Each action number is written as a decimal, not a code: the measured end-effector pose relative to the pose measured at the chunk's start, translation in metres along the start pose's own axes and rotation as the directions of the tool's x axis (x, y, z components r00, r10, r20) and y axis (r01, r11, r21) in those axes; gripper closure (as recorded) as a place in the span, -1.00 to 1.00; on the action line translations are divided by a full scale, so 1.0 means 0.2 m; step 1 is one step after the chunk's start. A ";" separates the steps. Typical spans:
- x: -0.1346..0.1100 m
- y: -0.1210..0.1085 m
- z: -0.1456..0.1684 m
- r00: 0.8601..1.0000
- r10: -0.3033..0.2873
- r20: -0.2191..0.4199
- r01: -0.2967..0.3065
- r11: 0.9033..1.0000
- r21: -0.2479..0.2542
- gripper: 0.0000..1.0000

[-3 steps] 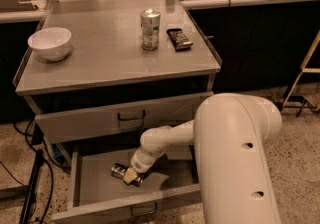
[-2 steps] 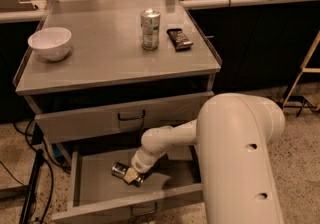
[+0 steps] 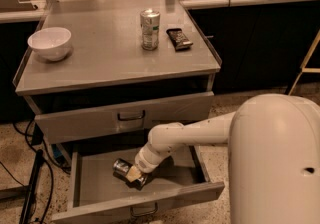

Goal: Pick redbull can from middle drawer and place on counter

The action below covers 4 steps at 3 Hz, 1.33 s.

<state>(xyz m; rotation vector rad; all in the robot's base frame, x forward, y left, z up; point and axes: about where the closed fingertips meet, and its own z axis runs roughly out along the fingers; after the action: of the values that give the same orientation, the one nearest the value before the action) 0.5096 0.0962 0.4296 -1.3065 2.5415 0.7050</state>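
Observation:
The middle drawer (image 3: 95, 188) is pulled open below the cabinet. The redbull can (image 3: 121, 167) is held on its side just above the drawer floor, shiny round end pointing left. My gripper (image 3: 133, 175) reaches down into the drawer and sits right at the can, its tip around the can's right part. The counter (image 3: 100, 63) is the broad grey top above the drawers.
On the counter stand a white bowl (image 3: 49, 43) at the left, a wider silver can with green marks (image 3: 150, 29) near the middle back, and a dark packet (image 3: 179, 38) beside it. The upper drawer front (image 3: 127, 114) is closed. Black cables (image 3: 30, 168) hang at the cabinet's left.

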 end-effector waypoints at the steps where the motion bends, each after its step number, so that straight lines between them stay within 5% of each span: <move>1: 0.01 0.07 -0.22 0.999 0.010 0.032 -0.011 0.999 0.037 1.00; 3: 0.00 0.10 -0.33 0.999 0.013 0.033 -0.015 0.998 0.058 1.00; 4: 0.03 0.31 -0.66 1.000 0.020 0.014 -0.021 0.992 0.124 1.00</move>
<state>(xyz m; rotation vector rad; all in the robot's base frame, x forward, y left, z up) 0.4607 0.0570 0.5620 -1.2333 2.5471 0.5467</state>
